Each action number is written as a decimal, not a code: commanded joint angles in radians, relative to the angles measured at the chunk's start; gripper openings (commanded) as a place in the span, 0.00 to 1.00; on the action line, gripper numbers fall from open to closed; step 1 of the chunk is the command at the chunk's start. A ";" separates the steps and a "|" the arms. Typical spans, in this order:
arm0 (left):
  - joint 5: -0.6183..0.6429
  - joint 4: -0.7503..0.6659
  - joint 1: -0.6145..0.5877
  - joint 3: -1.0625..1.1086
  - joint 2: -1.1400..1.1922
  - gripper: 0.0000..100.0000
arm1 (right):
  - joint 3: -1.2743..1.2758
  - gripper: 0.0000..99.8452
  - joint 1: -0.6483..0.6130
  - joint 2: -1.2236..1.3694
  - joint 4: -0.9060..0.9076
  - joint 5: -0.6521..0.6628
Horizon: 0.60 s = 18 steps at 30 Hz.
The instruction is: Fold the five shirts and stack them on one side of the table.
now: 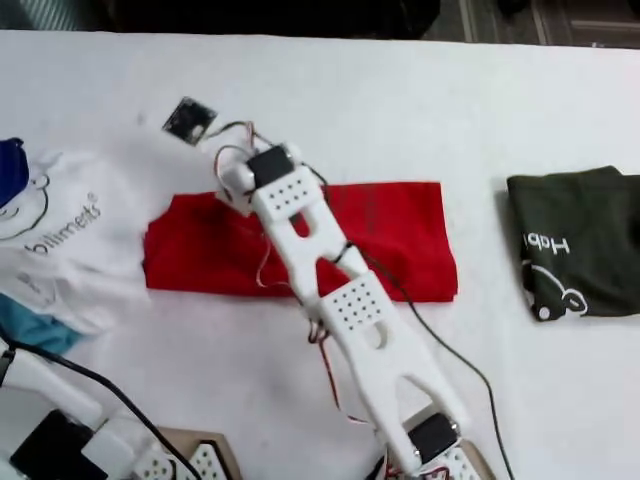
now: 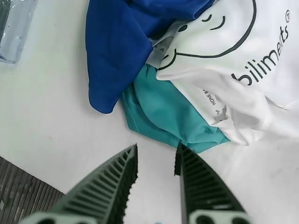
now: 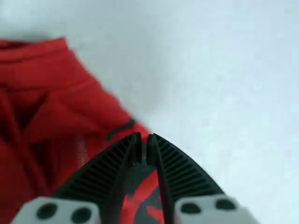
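Far left of the worktop [image 1: 450,100], an unfolded heap is seen: blue shirt [image 1: 10,170] at the edge, white shirt [image 1: 70,240] spread under it, teal shirt [image 1: 35,335] poking out nearest the arm bases. No long axis can be given for these, they are crumpled. The layering is shown better in the left wrist view: blue shirt on top, white printed shirt under it, teal at the bottom, a teal corner pointed toward the left end effector [image 2: 156,149]. That end effector is held above bare worktop just beside the teal corner, fingers apart, nothing between them. A clear container [image 2: 16,28] and a dark ribbed surface [image 2: 23,191] are caught at the edges of that view.

The small dark square part [image 1: 188,120] seen beyond the heap is the right arm's camera, held up at its end. At centre the red shirt [image 1: 400,240] is laid flat as a folded band, long axis running left to right across the worktop, left end near the white shirt. The right arm [image 1: 350,300] is stretched diagonally over it toward its far left part. In the right wrist view the right end effector [image 3: 142,140] is seen with fingers drawn almost together, only a slit left, tips at the red shirt's edge; whether cloth is pinched cannot be told.

Far right, well apart, a dark green shirt [image 1: 575,255] lies folded, print up, cut by the frame edge.
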 commanded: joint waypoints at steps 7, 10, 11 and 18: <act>0.000 -0.015 0.012 -0.005 -0.027 0.15 | -0.041 0.04 -0.088 -0.047 0.077 0.002; 0.000 -0.009 0.019 -0.005 -0.031 0.15 | -0.041 0.04 -0.085 0.016 -0.058 0.002; 0.000 -0.008 0.022 -0.006 -0.031 0.15 | -0.043 0.04 -0.073 0.035 -0.113 0.002; 0.000 -0.006 0.016 -0.005 -0.033 0.15 | -0.043 0.04 0.016 0.073 -0.392 0.002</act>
